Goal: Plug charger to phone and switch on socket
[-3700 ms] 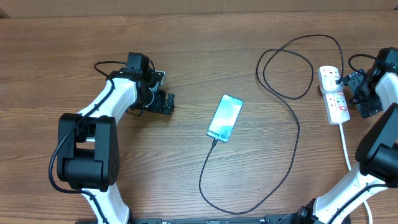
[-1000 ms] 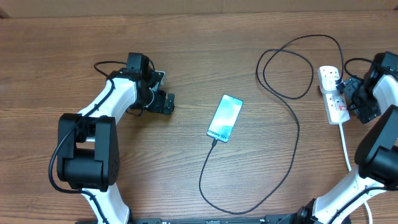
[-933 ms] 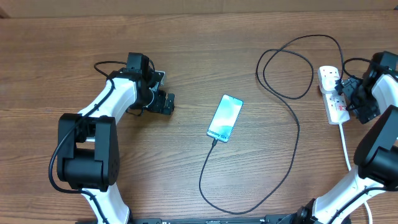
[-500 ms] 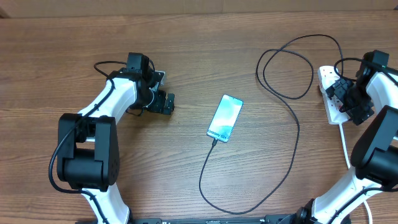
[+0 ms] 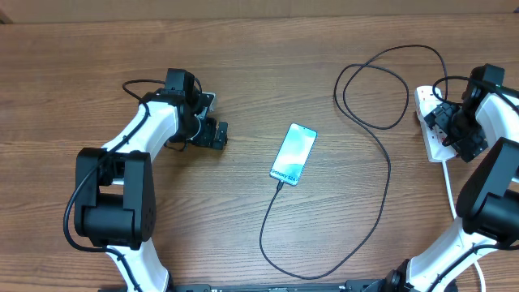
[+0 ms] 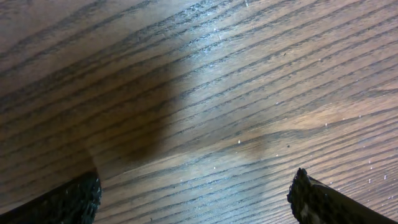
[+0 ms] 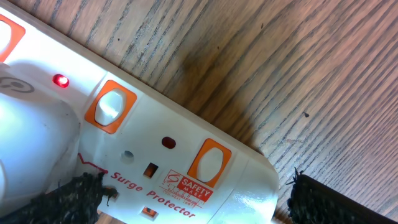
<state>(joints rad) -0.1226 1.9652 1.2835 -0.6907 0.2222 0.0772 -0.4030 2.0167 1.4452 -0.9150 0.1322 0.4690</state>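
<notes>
The phone (image 5: 293, 154) lies screen-up and lit at the table's middle. The black charger (image 5: 389, 174) cable meets the phone's near end, loops toward the front edge, then runs back right in a large loop toward the socket (image 5: 436, 148). My right gripper (image 5: 454, 130) hovers open over the socket and hides its middle. In the right wrist view, the socket (image 7: 186, 143) shows orange-framed switches and a lit red lamp (image 7: 60, 80), and my right gripper (image 7: 199, 205) straddles its end. My left gripper (image 5: 212, 134) (image 6: 196, 199) rests open over bare wood, left of the phone.
The socket's white cord (image 5: 451, 191) runs toward the front edge on the right. The wooden table (image 5: 243, 49) spreads wide around the phone. Both white arm bases stand at the front corners.
My right gripper has moved left and slightly toward the front edge, from beside the socket to above it. The left arm, phone and cable have stayed put.
</notes>
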